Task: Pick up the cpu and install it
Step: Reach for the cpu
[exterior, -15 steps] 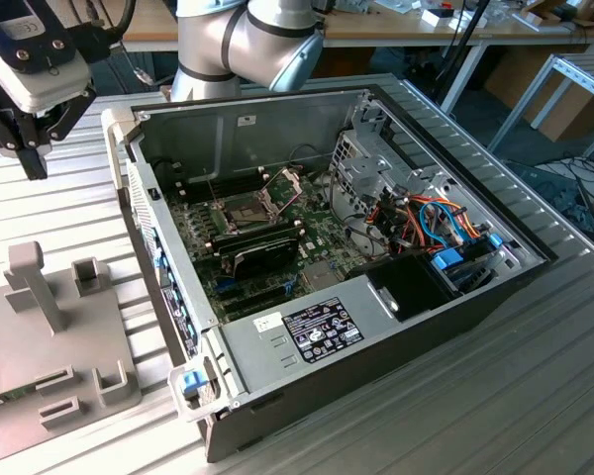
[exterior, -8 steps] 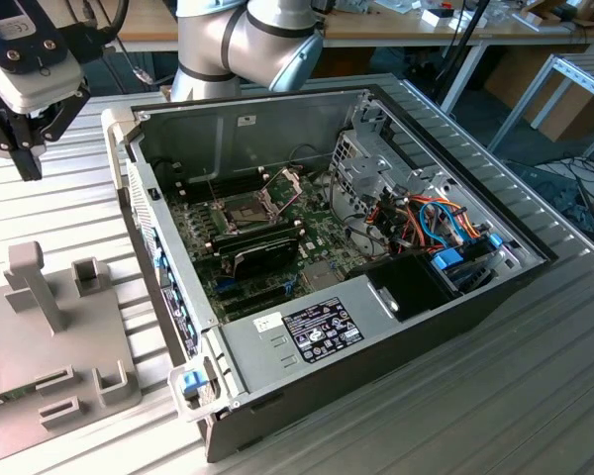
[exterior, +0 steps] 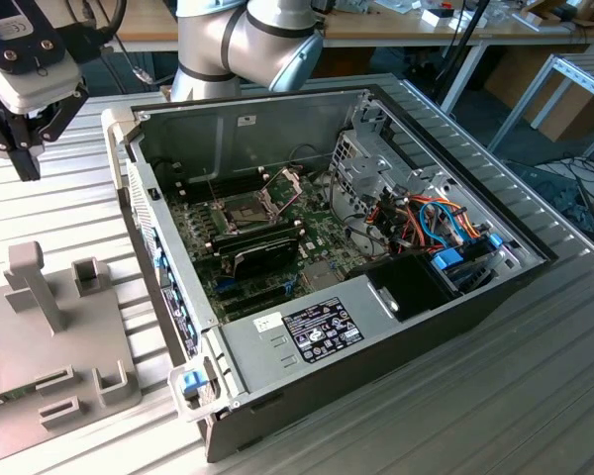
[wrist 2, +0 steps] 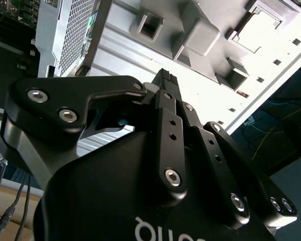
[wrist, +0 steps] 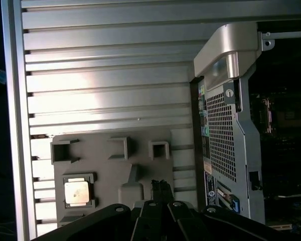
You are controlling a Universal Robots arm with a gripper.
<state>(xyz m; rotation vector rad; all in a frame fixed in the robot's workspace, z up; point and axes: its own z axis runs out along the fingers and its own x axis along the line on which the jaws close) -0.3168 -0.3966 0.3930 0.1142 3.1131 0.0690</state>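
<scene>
Hovering over the grey tray [wrist: 105,170], the pincer [wrist: 160,187] is closed and empty; the cpu [wrist: 76,192] sits in its square nest, apart from it, on the side away from the computer case [wrist: 226,145].

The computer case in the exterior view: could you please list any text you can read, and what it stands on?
Nothing is legible.
Black label on the power supply: too small to read.
White sticker beside it: too small to read.
Small white tag on the case wall: too small to read.
</scene>
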